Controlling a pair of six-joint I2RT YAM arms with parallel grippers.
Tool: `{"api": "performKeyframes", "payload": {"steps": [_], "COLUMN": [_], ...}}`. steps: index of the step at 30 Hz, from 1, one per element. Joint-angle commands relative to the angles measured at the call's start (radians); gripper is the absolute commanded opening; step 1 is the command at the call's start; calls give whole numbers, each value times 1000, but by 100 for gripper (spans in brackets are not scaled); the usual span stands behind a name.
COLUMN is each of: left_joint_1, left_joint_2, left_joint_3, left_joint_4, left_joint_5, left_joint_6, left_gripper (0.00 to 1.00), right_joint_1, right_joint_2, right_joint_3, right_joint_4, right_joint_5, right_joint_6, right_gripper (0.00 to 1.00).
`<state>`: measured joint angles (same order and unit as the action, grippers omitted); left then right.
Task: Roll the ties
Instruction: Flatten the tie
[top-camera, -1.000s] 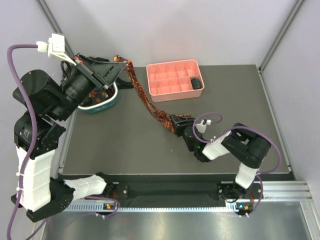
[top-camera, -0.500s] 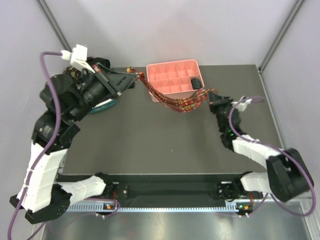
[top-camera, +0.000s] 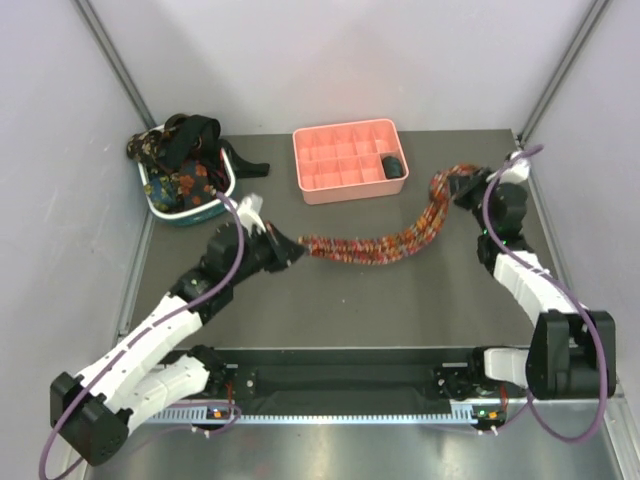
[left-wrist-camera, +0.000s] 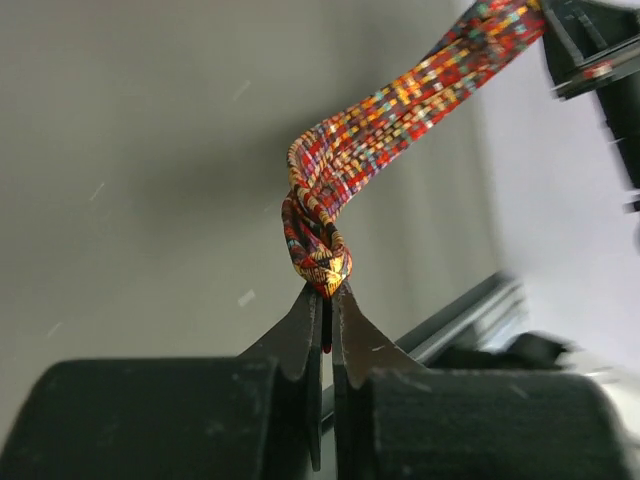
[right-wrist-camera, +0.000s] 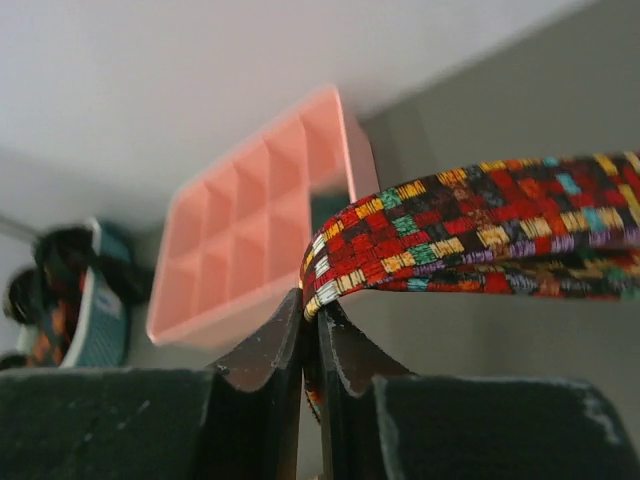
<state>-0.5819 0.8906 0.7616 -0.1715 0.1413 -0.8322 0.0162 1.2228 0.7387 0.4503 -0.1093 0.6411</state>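
Note:
A red-yellow-dark plaid tie (top-camera: 385, 244) is stretched across the middle of the grey table. My left gripper (top-camera: 292, 250) is shut on its narrow left end; in the left wrist view the tie (left-wrist-camera: 345, 160) bunches just above the closed gripper (left-wrist-camera: 326, 292). My right gripper (top-camera: 462, 187) is shut on the other end near the table's right side; in the right wrist view the tie (right-wrist-camera: 470, 230) runs off to the right from the closed gripper (right-wrist-camera: 313, 305). More ties (top-camera: 180, 150), dark with floral print and black, lie heaped in the basket.
The teal-and-white oval basket (top-camera: 185, 212) stands at the back left. The pink compartment tray (top-camera: 345, 160) is at the back centre with a dark object (top-camera: 393, 166) in one cell; the tray also shows in the right wrist view (right-wrist-camera: 255, 225).
The left arm has swung down from near the basket to well above the table. The right gripper moved right and back. The plaid tie is now pulled out long between them.

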Motion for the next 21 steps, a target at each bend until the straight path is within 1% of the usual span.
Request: {"api": "performKeyframes", "payload": {"steps": [1,2,4,7,8,9,10,11,13,14,17,20,21], "left_joint_1": [4,2,2,4,5,4,5,4,4,4,4,4,5], "left_joint_2": [-57,-71,-119,-199,-225,-249,-301,-326,-393,-412,-462,-475,-478], "left_joint_3": [-177,-244,-325,-378,-384,-390,-409,-418,-441,-441,-426,-398,-392], "left_joint_4": [207,205,195,115,92,66,40,29,6,-8,-66,-124,-138], "left_joint_5": [-9,-22,-72,-132,-173,-190,-218,-229,-246,-253,-279,-308,-319], "left_joint_6": [-8,4,-1,-5,-18,-22,-27,-39,-47,-53,-45,-38,-38], "left_gripper": [0,0,0,0,0,0,0,0,0,0,0,0,0], "right_joint_1": [-7,-7,-7,-9,-7,-9,-9,-7,-9,-9,-42,-65,-73], "right_joint_2": [79,107,130,147,147,142,138,130,123,119,119,165,181], "right_joint_3": [-160,-173,-191,-205,-209,-213,-225,-229,-234,-233,-229,-226,-223], "right_joint_4": [96,102,97,76,70,64,65,65,47,35,2,-9,-31], "right_joint_5": [-124,-121,-116,-101,-98,-93,-93,-81,-60,-41,-30,-32,-33], "right_joint_6": [-49,-50,-58,-61,-58,-54,-51,-46,-37,-32,-6,55,105], "right_gripper": [9,10,10,19,30,37,48,64,72,81,84,88,88]}}
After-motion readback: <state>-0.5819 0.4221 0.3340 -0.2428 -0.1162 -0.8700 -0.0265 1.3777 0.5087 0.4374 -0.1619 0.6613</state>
